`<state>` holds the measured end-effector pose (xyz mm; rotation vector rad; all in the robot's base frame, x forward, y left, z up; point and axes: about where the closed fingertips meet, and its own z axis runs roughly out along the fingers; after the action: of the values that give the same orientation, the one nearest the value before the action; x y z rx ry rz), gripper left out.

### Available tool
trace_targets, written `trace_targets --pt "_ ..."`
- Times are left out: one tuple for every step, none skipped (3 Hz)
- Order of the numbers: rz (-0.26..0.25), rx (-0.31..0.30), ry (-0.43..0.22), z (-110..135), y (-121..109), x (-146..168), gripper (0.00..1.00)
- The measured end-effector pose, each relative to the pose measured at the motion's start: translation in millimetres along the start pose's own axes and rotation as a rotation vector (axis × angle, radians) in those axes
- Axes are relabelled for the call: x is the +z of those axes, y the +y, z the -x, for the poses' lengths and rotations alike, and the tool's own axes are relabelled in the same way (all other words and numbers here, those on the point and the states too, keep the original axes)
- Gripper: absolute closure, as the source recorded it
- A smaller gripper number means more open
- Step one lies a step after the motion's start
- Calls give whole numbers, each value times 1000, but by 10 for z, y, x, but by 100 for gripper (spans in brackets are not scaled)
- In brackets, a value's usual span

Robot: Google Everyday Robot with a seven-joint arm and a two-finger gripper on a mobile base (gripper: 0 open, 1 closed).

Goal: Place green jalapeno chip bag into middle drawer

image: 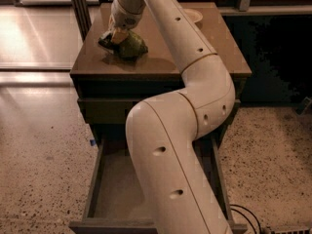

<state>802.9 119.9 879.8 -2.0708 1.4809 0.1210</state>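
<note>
The green jalapeno chip bag (130, 47) lies crumpled on the left part of the cabinet top (165, 57). My gripper (117, 36) comes down on the bag's left end from above and is shut on it. The bag's left corner looks raised a little, with a shadow under it. The middle drawer (95, 179) is pulled open low at the front, with its grey-brown floor showing. My arm crosses over the drawer and hides its right part.
A round white bowl (193, 14) sits at the back right of the cabinet top. A closed drawer panel (105, 108) lies between the top and the open drawer. Speckled floor lies on both sides. A cable (243, 213) lies at the lower right.
</note>
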Motion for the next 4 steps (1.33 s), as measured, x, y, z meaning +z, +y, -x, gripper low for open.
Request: trace_targets --pt "-140 -21 0 106 -207 -576 100" --pt "-333 -31 -51 112 -243 -1494 100" --pt "-523 -87 -137 391 4 -2552 100" --pt "-636 -168 -260 851 377 -3026 100"
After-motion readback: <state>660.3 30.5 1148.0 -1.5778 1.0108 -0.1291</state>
